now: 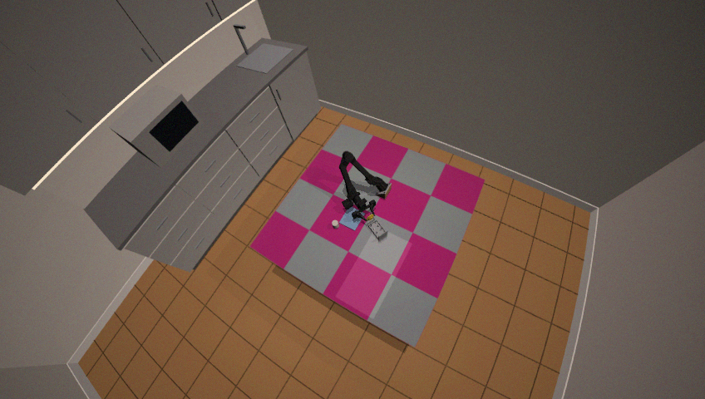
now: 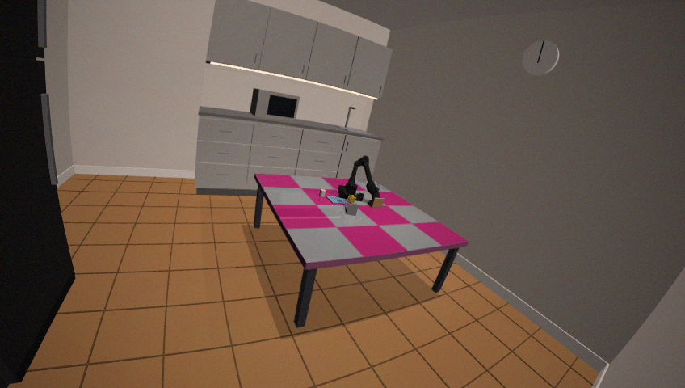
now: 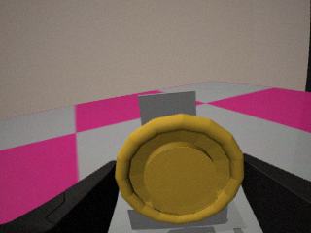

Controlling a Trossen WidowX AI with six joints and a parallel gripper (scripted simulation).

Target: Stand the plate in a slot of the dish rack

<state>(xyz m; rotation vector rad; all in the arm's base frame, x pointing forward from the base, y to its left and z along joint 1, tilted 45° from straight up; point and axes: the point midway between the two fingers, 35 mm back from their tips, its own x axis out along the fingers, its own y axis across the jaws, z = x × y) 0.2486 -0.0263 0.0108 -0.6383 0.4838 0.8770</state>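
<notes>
The yellow plate (image 1: 370,217) (image 2: 351,198) (image 3: 180,180) is held by its opposite edges between the dark fingers of my gripper (image 1: 369,215) (image 2: 351,197) (image 3: 178,165), which is shut on it. In the wrist view the plate's round face is turned to the camera and looks steeply tilted or near upright. The grey dish rack (image 1: 377,230) (image 2: 351,209) (image 3: 167,107) stands on the table just beyond the plate, its end panel rising behind it. The plate hides most of the rack's rails and slots in the wrist view. Whether plate and rack touch cannot be told.
A light blue flat square (image 1: 349,222) (image 2: 332,198) lies beside the rack and partly under the arm. A small white cup (image 1: 334,224) (image 2: 322,192) stands beyond it. A tan block-like object (image 1: 387,190) (image 2: 378,203) is by the arm's base. All are on the pink-and-grey checkered table (image 1: 420,288) (image 2: 375,240).
</notes>
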